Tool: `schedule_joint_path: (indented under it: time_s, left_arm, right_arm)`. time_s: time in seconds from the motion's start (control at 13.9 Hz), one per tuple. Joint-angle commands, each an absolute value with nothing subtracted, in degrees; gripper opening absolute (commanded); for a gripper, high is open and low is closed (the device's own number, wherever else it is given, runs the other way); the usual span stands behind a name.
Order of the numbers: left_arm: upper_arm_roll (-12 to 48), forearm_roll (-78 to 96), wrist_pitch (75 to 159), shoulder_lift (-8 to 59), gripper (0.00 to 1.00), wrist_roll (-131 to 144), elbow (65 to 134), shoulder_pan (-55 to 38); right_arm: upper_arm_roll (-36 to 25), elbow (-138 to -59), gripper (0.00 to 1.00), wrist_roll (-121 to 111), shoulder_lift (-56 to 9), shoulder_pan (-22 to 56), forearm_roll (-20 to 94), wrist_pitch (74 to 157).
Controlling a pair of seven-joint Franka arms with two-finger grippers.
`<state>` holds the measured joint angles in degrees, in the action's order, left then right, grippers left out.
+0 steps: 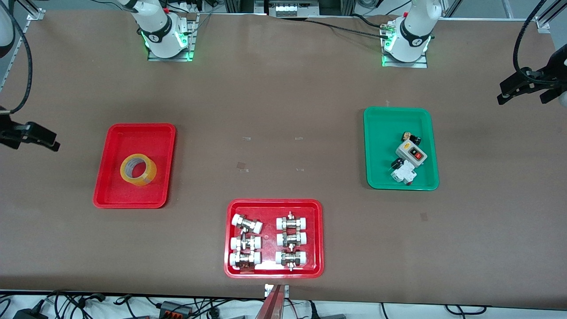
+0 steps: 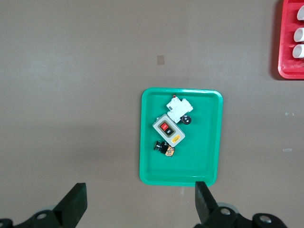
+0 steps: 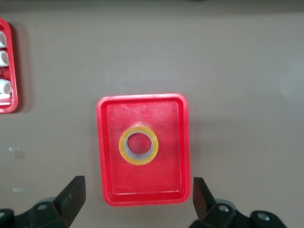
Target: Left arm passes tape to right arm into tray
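The tape already lies flat in the plain red tray, toward the right arm's end of the table from the fittings tray. High above it the right gripper hangs with fingers apart; the left gripper, likewise spread, waits over the green tray. Little seems left to go wrong, unless a needless descent nudges the roll back out.

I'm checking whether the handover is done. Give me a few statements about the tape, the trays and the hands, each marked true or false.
1. The tape lies in the plain red tray. True.
2. The right hand grips the tape. False: it is open, above that tray.
3. The left hand is open above the green tray. True.
4. The green tray holds metal fittings. False: the fittings sit in the other red tray; the green one holds switches.
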<state>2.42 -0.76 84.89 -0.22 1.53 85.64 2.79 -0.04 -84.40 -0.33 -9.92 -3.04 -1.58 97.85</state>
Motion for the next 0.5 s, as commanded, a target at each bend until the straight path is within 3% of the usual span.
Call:
schedule_joint_path:
  time_s: [0.0,0.43]
  left_arm:
    - [2.5,0.3,85.6,-1.6,1.00,0.1,87.0,3.3]
    - [2.5,0.2,85.6,-1.6,1.00,0.1,87.0,3.3]
  right_arm:
    - [0.1,-96.8,1.00,-0.4,-1.3,-3.2,-2.5,101.1]
    - [0.1,-98.2,1.00,-2.9,0.1,-3.2,-1.6,99.8]
